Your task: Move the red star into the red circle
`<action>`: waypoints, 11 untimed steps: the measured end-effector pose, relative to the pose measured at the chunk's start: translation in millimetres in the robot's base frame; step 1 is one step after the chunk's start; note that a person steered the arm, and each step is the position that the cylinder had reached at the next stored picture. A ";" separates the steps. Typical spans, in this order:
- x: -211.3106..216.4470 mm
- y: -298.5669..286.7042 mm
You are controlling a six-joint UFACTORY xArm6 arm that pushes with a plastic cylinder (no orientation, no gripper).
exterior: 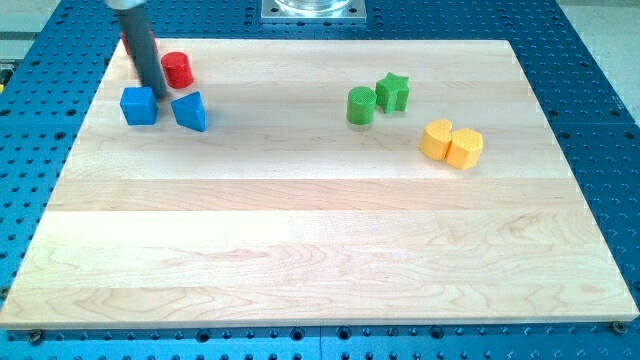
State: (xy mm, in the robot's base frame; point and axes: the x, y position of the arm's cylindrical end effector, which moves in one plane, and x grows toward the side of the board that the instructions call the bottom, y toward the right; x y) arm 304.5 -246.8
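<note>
The red circle (pixel 178 69) is a short red cylinder near the board's top left. A second red block (pixel 127 47), probably the red star, shows only as a sliver behind the rod, left of the circle; its shape is hidden. My tip (pixel 158 96) rests on the board just below and left of the red circle, between the blue cube (pixel 139 105) and the blue triangular block (pixel 190 110).
A green cylinder (pixel 361 105) and a green star (pixel 393 92) stand together right of centre near the top. Two yellow blocks (pixel 436 139) (pixel 465 147) touch each other further right. The wooden board (pixel 320 250) lies on a blue perforated table.
</note>
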 end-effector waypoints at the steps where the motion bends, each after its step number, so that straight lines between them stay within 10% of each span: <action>1: 17.8 -21.5; 4: 11.7 91.2; 6: -11.6 20.9; 11: -113.3 50.8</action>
State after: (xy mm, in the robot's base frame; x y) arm 191.2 -195.9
